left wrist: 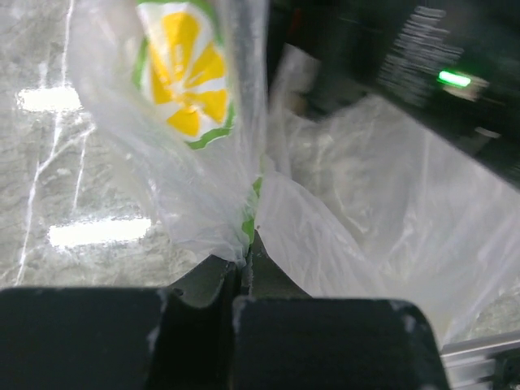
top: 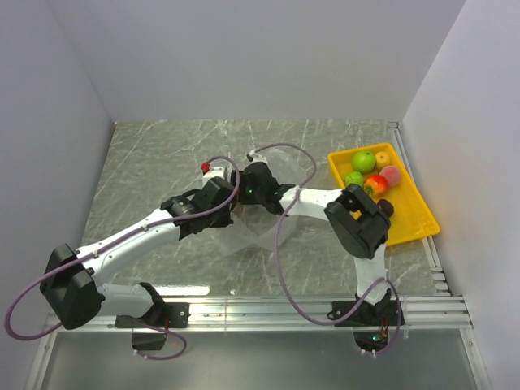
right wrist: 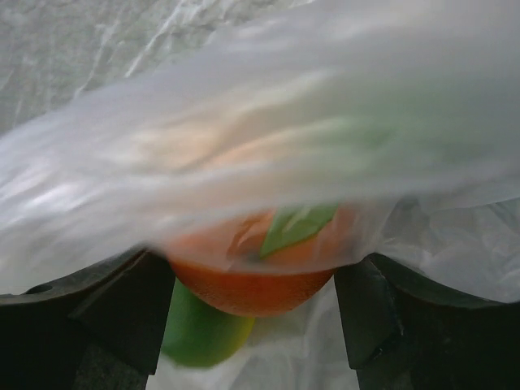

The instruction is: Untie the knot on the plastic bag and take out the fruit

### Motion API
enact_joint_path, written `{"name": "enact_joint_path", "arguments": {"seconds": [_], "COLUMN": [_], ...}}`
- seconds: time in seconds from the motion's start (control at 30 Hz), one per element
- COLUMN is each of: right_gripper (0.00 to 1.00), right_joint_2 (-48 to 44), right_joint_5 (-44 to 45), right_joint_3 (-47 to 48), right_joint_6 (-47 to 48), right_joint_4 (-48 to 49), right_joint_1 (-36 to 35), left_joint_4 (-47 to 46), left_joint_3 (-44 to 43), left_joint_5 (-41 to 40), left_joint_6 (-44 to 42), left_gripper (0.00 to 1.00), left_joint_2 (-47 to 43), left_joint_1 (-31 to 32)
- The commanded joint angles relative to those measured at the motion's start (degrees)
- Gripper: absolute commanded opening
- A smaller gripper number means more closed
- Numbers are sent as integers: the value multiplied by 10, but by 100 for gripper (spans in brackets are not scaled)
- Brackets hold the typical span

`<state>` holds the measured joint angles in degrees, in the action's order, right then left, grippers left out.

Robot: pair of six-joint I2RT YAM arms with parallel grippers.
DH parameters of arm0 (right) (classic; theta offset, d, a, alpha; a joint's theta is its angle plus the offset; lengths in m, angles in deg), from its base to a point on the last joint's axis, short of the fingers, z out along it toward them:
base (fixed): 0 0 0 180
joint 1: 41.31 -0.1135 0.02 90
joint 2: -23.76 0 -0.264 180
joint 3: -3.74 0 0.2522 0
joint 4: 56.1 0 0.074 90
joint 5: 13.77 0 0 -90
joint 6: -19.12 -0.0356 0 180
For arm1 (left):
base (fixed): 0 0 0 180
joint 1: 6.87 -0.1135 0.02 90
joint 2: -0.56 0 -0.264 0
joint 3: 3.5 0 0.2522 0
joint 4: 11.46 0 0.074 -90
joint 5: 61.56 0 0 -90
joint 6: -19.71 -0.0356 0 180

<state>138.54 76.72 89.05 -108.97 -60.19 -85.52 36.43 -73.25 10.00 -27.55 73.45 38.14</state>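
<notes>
The clear plastic bag (top: 244, 236) lies crumpled on the table between both arms. My left gripper (top: 231, 197) is shut on a fold of its film (left wrist: 366, 203), pinched between the jaws (left wrist: 246, 264). A lemon slice (left wrist: 188, 73) is printed on the film above. My right gripper (top: 249, 190) reaches into the bag. In the right wrist view its fingers (right wrist: 253, 275) sit against both sides of an orange fruit with a green leaf (right wrist: 252, 284). Film (right wrist: 244, 146) drapes over it and a green fruit (right wrist: 199, 333) lies beneath. No tied knot shows in any view.
A yellow tray (top: 410, 221) at the right holds a green apple (top: 364, 161) and several other fruits. A small red item (top: 205, 166) is mounted on the left gripper. White walls close in on the left, the back and the right.
</notes>
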Motion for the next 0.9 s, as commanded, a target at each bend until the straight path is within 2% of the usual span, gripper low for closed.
{"name": "enact_joint_path", "arguments": {"seconds": [0.0,0.17,0.43,0.63,0.77,0.8,0.83,0.87], "right_gripper": [17,15,14,21,31,38,41,50], "right_joint_2": [-95,-170,-250,-252,-233,-224,-221,-217], "right_joint_5": [7,-3,-102,-86,-73,-71,-64,-60], "right_joint_3": [-22,-65,-91,-117,-142,-145,-150,-151], "right_joint_6": [45,84,141,150,154,156,158,158], "right_joint_4": [-7,-34,-112,-154,-165,-168,-168,-170], "right_joint_1": [4,4,4,5,3,3,3,2], "left_joint_4": [-5,-13,-21,-3,-2,-6,-10,-15], "left_joint_3": [10,18,-14,-47,-45,-42,-38,-30], "left_joint_5": [-22,-26,-30,-44,-39,-27,-19,-13], "left_joint_6": [2,-9,-35,-54,-57,-58,-57,-56], "left_gripper": [0,1,0,1,1,1,1,1], "left_joint_2": [-23,-25,-3,1,-9,-12,-15,-16], "left_joint_1": [-7,-21,-40,-42,-42,-42,-42,-42]}}
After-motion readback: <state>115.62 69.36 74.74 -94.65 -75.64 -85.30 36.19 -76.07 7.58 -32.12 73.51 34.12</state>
